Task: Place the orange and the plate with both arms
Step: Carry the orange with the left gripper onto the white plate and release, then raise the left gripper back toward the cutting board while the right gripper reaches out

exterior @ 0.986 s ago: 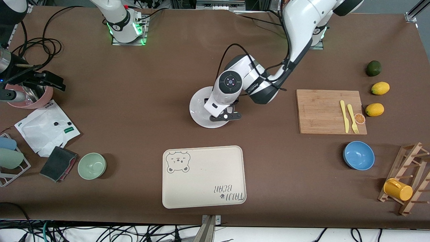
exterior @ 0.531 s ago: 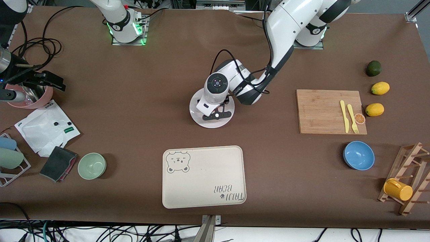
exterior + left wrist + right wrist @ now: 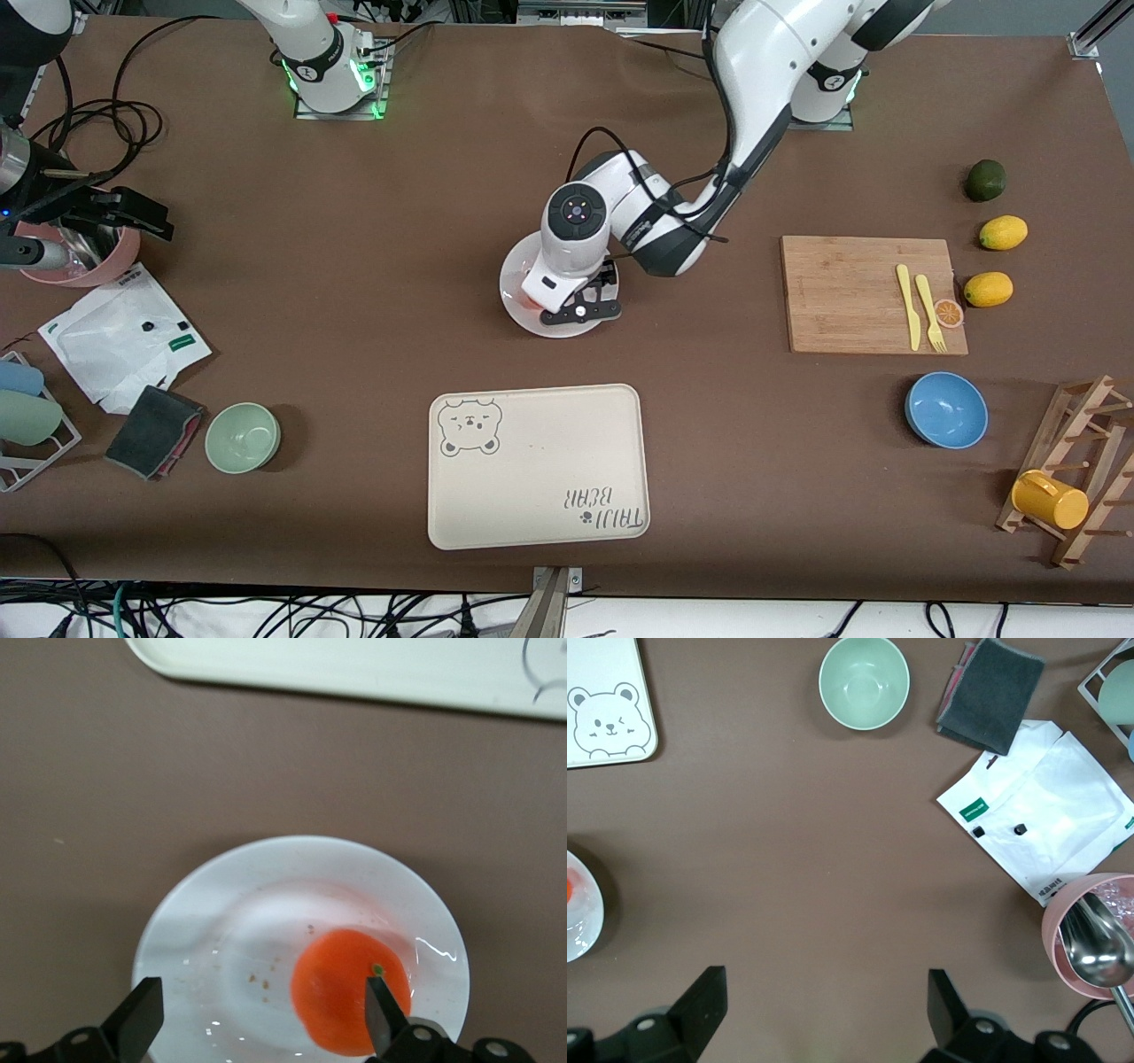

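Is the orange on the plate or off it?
On it: the orange rests on the white plate, below the open left tool's fingers.

- White arm links (image 3: 780,53) are joined by black joints, with black cables looped alongside.
- Green lights are seen at one base (image 3: 332,84).
- Black gripper fingers (image 3: 137,1023) are wedge-shaped.

On the table: one plate (image 3: 518,292) bearing one orange (image 3: 350,990), one bear tray (image 3: 538,465), two bowls, green (image 3: 243,437) and blue (image 3: 946,409), two lemons (image 3: 1003,232) (image 3: 988,289), one lime (image 3: 985,180), one cutting board (image 3: 850,297), one yellow mug (image 3: 1049,500), one pink cup (image 3: 80,257).
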Robot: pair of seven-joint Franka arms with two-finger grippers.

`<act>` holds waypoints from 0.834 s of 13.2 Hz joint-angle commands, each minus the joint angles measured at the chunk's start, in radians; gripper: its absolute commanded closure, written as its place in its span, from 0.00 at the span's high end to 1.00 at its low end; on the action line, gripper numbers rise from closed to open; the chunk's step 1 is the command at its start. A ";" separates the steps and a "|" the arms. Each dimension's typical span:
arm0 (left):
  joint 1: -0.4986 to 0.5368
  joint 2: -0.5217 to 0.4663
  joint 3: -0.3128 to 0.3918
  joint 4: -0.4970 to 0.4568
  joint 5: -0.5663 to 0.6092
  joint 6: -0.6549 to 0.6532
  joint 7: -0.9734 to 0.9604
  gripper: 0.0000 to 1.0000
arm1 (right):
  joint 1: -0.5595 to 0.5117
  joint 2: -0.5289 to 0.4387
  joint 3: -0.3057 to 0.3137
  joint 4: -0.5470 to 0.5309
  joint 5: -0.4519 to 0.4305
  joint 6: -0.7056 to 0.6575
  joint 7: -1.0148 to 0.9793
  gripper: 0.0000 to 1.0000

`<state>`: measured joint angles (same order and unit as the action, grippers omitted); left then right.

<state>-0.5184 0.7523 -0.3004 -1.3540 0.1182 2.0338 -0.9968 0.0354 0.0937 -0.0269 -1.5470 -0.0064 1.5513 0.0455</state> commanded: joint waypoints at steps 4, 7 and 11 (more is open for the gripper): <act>0.133 -0.204 0.003 -0.017 0.021 -0.229 0.198 1.00 | 0.000 0.069 -0.001 0.007 0.009 -0.014 -0.170 1.00; 0.243 -0.313 0.000 -0.023 -0.003 -0.316 0.360 1.00 | -0.006 0.110 -0.002 0.004 0.084 -0.057 -0.173 1.00; 0.432 -0.471 0.003 -0.051 -0.066 -0.388 0.446 1.00 | 0.000 0.152 -0.001 -0.028 0.184 -0.066 -0.159 1.00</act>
<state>-0.1807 0.3772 -0.2887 -1.3499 0.1067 1.6735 -0.6137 0.0371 0.2311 -0.0270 -1.5619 0.1085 1.5001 -0.1022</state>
